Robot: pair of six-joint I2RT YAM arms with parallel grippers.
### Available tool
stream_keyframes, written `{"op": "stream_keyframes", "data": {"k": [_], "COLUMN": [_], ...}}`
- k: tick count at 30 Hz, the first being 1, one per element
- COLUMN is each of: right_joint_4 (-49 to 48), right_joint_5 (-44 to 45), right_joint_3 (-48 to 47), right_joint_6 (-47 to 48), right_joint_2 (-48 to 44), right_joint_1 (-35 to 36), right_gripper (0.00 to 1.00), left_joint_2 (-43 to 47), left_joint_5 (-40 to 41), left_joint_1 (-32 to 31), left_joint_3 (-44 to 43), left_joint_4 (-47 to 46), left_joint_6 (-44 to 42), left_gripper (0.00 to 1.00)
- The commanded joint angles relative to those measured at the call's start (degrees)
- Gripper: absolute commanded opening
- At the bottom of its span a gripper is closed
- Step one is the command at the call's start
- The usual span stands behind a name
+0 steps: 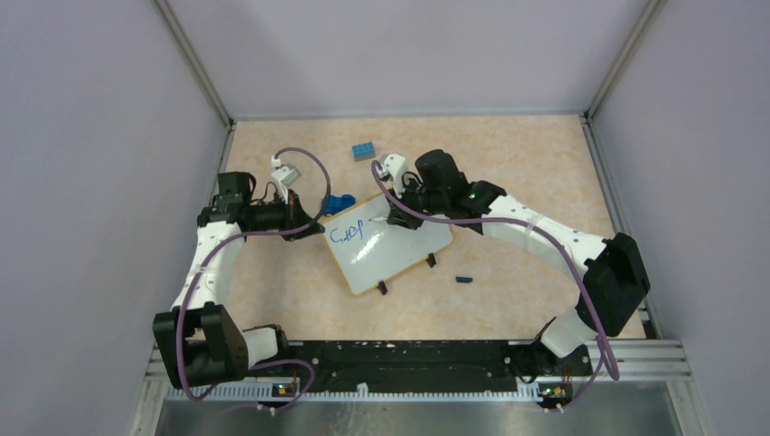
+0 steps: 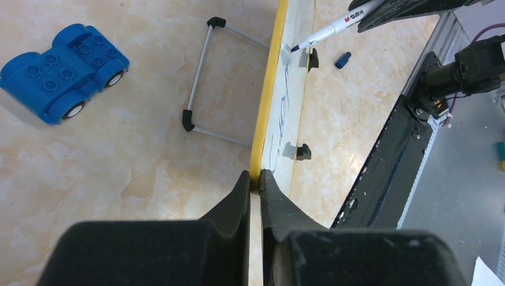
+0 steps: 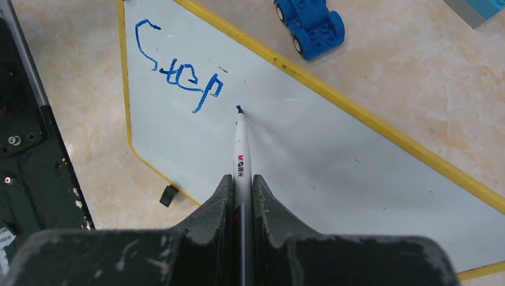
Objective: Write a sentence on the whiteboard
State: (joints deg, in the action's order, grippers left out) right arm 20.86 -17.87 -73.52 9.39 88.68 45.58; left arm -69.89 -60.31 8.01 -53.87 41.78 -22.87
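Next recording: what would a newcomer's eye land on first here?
The whiteboard sits mid-table, with a short blue scrawl in one corner. The right gripper is shut on a white marker whose tip sits just past the writing, while the left gripper pinches the board's yellow rim. A blue toy car stands beside the board.

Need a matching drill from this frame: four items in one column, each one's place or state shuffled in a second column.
Items:
1. left tool
2. right tool
3. blue toy car
4. blue marker cap

States:
A. lying loose on the table, near side of the board
B. shut on the yellow rim of the whiteboard
C. standing on the table, far side of the board
D. shut on the marker

Pairs: 1-B, 2-D, 3-C, 4-A
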Motion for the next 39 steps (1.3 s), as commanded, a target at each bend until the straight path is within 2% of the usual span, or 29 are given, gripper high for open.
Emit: {"op": "stream_keyframes", "data": {"k": [1,31,39], "right_joint_4": [-0.26,0.22,0.80], "right_joint_5": [1.32,-0.44,0.25], "right_joint_3": [-1.91,2.68,0.08], "right_joint_6": [0.52,1.32,1.82], "right_joint_2": [-1.06,-2.49,-3.88], "right_joint_1": [-1.25,0.11,-0.47], "right_gripper": [0.00,0.00,0.00], "left_joint_2": [0.28,0.86,0.68], "left_joint_5": [0.86,1.17,0.95], "left_joint_1": [-0.63,-0.70,-0.72], "left_joint_3": [0.69,1.04,0.95], "left_joint_4": [0.49,0.49,0.49], "left_joint_6": [-1.88,-1.83,-1.60], "left_gripper": [0.00,0.00,0.00]}}
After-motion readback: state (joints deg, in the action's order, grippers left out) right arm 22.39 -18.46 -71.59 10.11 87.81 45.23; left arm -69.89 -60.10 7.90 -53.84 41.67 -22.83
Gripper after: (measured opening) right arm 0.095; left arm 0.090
